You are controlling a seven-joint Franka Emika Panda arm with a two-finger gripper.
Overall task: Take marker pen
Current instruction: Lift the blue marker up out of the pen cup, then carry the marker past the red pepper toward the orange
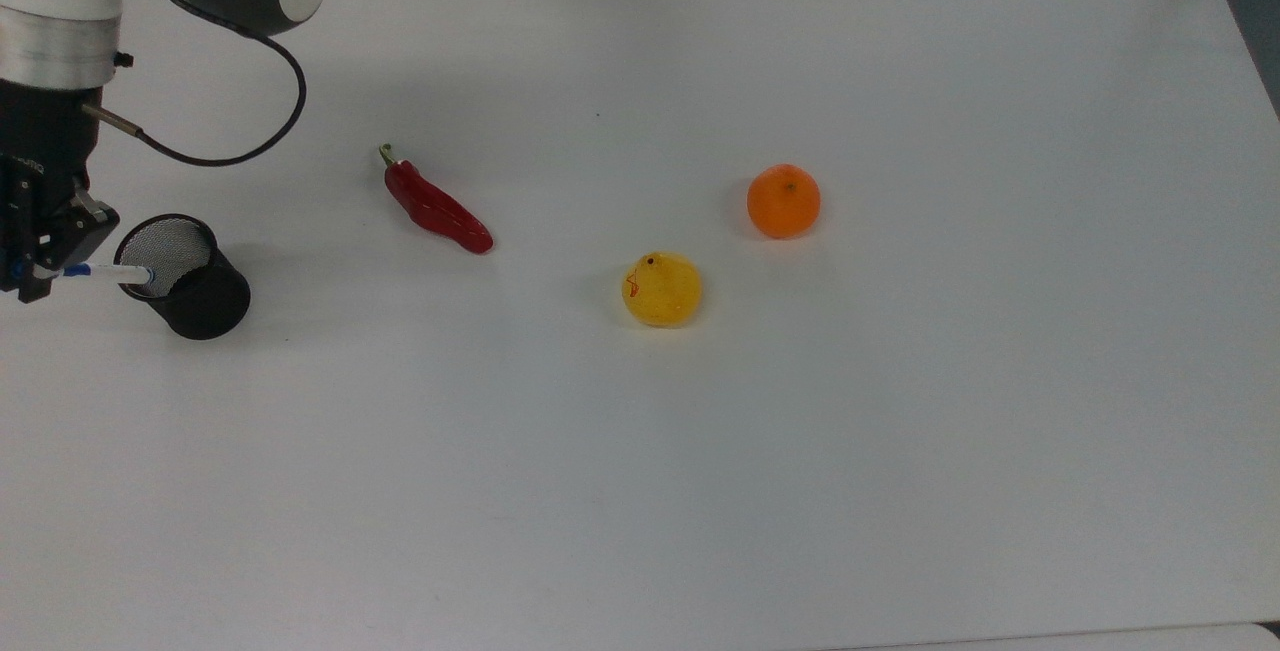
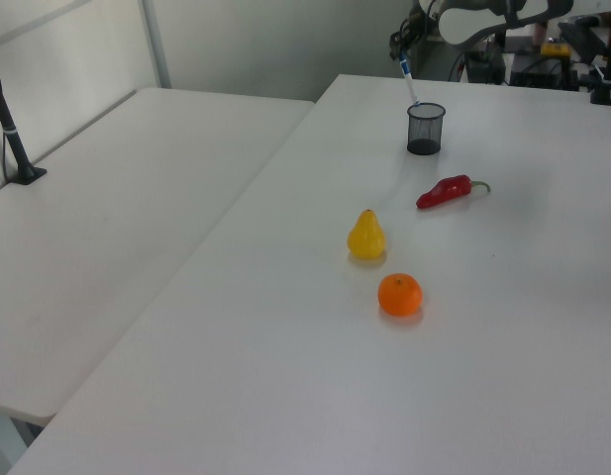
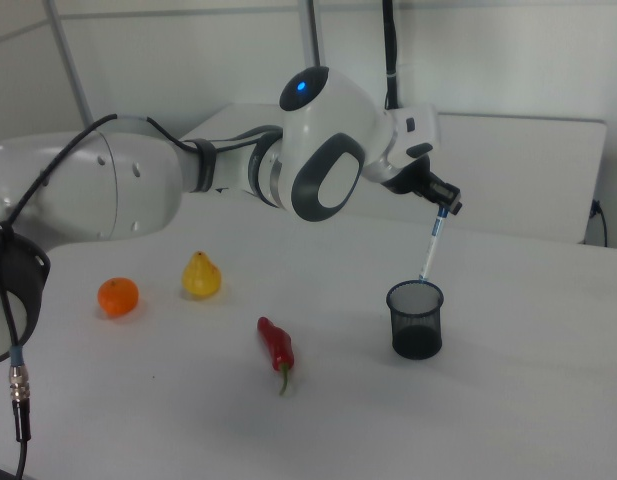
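The claw (image 3: 445, 207) is clenched on the pen (image 3: 429, 248) by its blue-capped upper end, so the white barrel hangs down, slightly tilted, with its lower tip at the rim of the cup (image 3: 416, 320). In the right view that tip looks level with the mesh rim; whether it has cleared the rim I cannot tell. Gripping the top end makes sense: it is the only part that stands proud of the cup, and a pull along the barrel's length keeps the pen from snagging on the mesh.

In the top view the claw (image 1: 30, 276) sits at the top view's left edge, with the pen (image 1: 110, 273) pointing toward the cup (image 1: 185, 278), whose open mouth faces the camera. The left view shows the pen (image 2: 408, 79) rising above the cup (image 2: 425, 128) at the far end of the worktop (image 2: 315, 327).

The chilli (image 1: 436, 208), pear (image 1: 662, 288) and orange (image 1: 783, 200) lie well apart from the cup, out of the arm's way. The take looks nearly done; the risk I judge is the tip catching the rim and tipping the light cup.
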